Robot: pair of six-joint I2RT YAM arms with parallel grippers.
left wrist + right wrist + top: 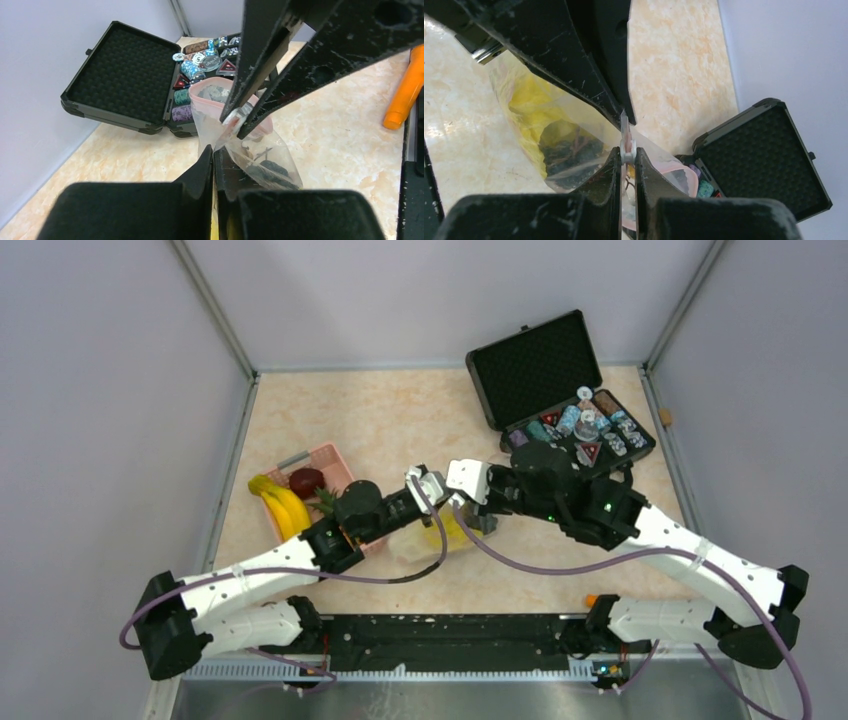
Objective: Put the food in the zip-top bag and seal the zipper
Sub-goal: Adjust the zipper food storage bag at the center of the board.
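At centre frame the zip-top bag point(412, 543) hangs between both arms with yellow pieces point(531, 105) inside. My left gripper point(214, 159) clamps its edge and my right gripper point(627, 156) pinches the zipper point(626, 137). The film looks limp and slippery, so I'd grip only the stiffer strip.

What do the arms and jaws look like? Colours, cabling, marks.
Left arm and right arm: white shells, black joints and bases. A lilac cable runs along each. Green lights on the right one. Jaws: flat, black, tapered, scratched.
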